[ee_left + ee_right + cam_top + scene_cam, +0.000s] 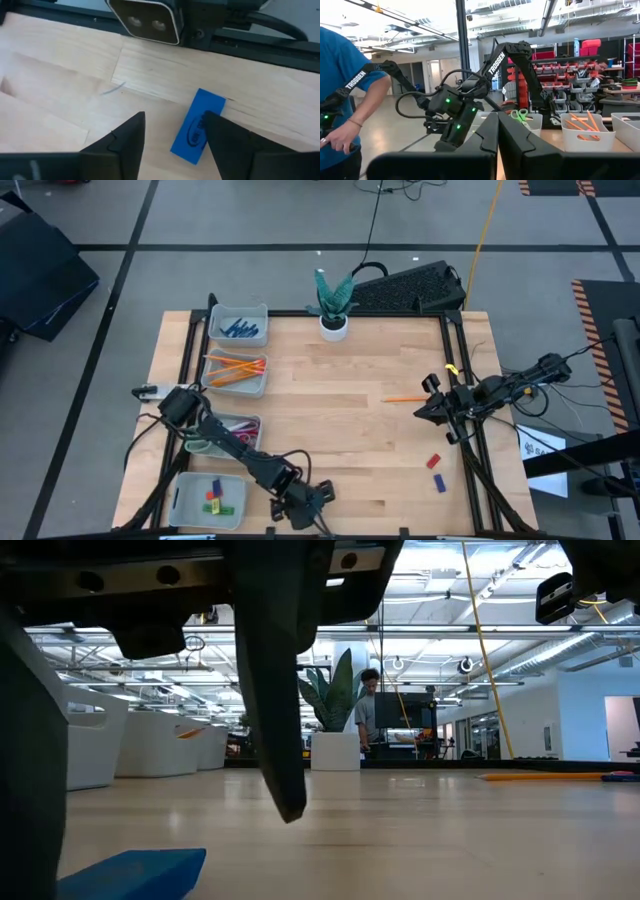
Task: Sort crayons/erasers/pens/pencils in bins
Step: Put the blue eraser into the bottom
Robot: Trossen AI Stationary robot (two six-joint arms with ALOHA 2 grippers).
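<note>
Honestly, mostly sorted — bins (pixel 236 335) held pens (pixel 239 330), pencils (pixel 236 369), erasers (pixel 215 498). Left gripper (pixel 175 137) hovered wide over a blue eraser (pixel 198 126); right gripper (pixel 497 131) was closed, one pencil (pixel 404 398) and three erasers (pixel 435 471) left.

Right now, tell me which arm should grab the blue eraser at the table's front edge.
Left. The left gripper hangs open right over the blue eraser, fingers either side of it. The right gripper is shut, far off by the table's right edge.

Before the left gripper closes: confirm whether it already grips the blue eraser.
No: the left gripper is open, the blue eraser lying flat on the table beside one finger.
</note>
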